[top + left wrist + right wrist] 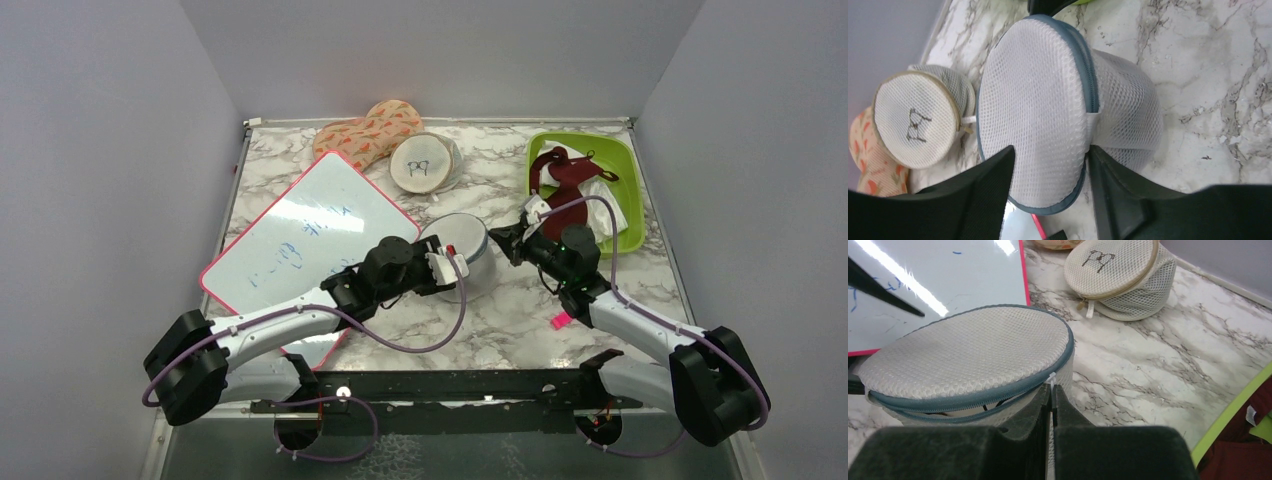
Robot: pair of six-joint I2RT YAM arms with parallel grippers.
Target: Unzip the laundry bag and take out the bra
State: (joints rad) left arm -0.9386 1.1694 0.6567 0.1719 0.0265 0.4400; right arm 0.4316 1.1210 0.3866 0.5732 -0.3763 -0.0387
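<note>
From above, the laundry bag (465,240) stood upright about the middle of the table (500,315), its flat lid facing up. The left claw (452,265) sat at the bag's rim on the side toward the left edge, and the right claw (510,240) met the bag from the side toward the right edge. A whiteboard (310,235) lay toward the left edge, one corner just beside the bag. A beige pouch (425,165) rested near the far edge, and a green basket (575,137) holding a dark red garment (565,175) filled the far right corner.

The left wrist camera showed the left claw (1050,155) released, its fingers (983,195) spread, with the mesh lid edge of the laundry bag (1038,100) showing between them; whether they pressed on the mesh could not be told. The grey-blue zip (1089,80) ran round the lid, and the beige pouch (915,117) lay beyond, apart from the bag.

The right wrist camera showed the right claw (1053,390) clenched on the white zip pull (1050,379) at the rim of the laundry bag (968,347), fingers pressed together with the tab between them. Along the stretch of zip nearest that camera the two grey-blue edges stood slightly apart, and thin dark lines showed in the gap; what they were could not be told. The whiteboard (923,280) lay behind the bag and the beige pouch (1113,270) farther off.
</note>
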